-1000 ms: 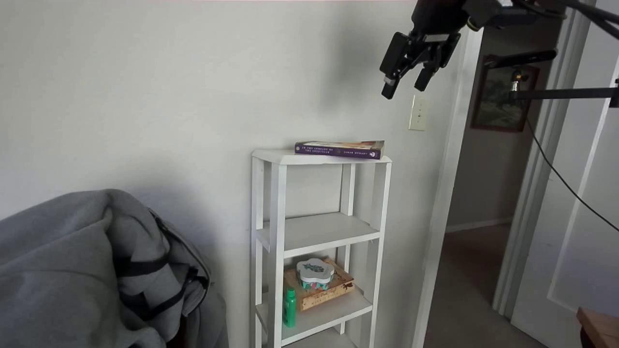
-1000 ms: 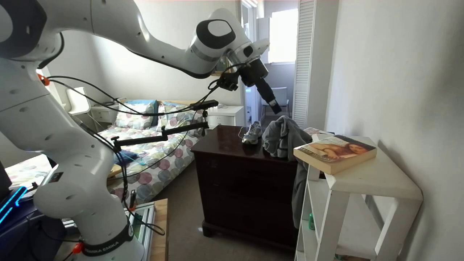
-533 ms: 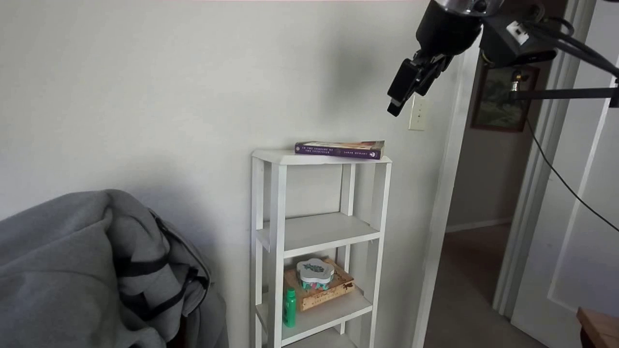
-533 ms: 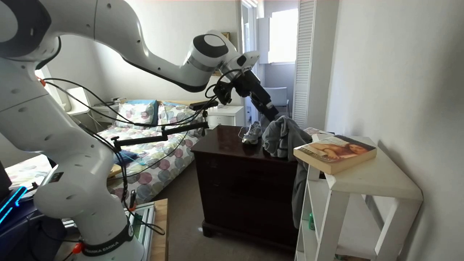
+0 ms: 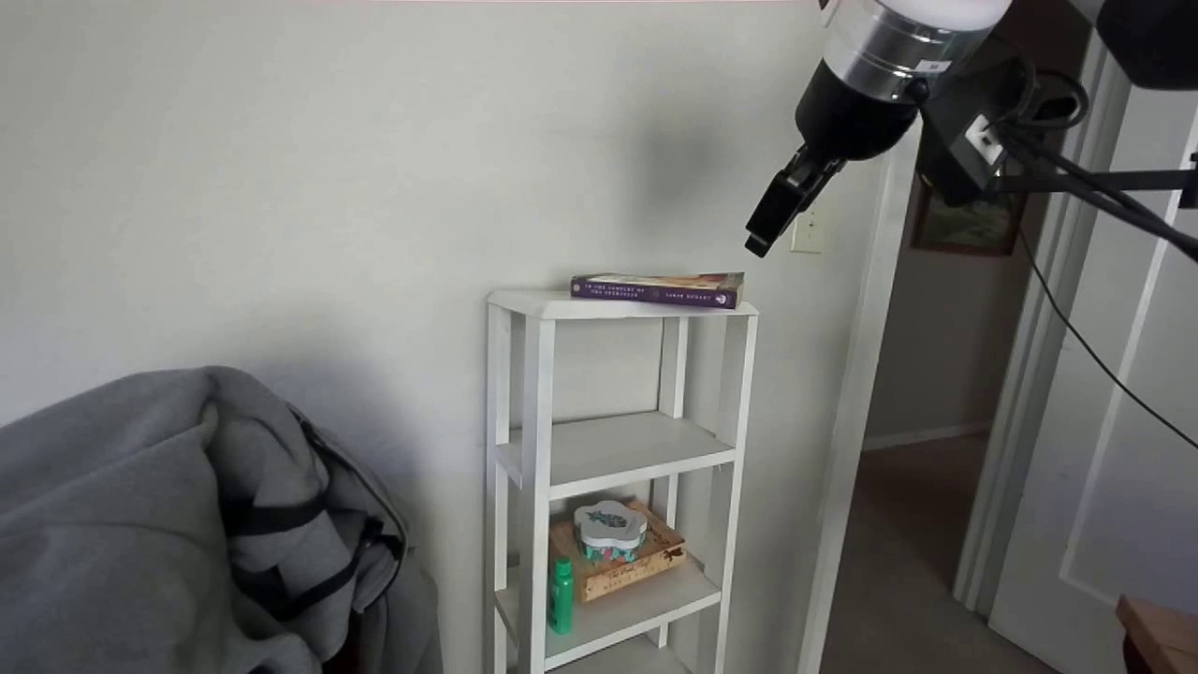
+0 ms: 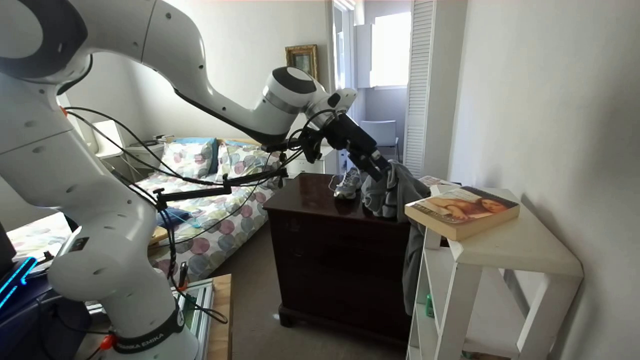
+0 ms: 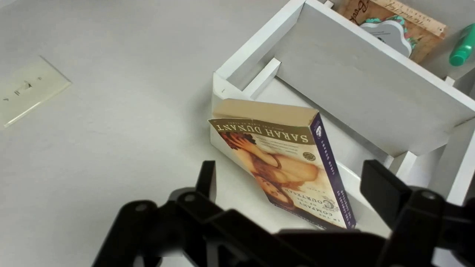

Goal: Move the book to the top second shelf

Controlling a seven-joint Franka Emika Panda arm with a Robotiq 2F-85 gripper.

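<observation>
In an exterior view, the paperback lies on the top board. In an exterior view, its page edges overhang; bumped, it could fall. Wrist view: jaws wide apart, empty; skewed closing might twist it.

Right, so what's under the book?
The topmost shelf, whose white surface shows beside the book. The patch directly beneath is covered, so I can't tell whether anything thin lies there.
</observation>
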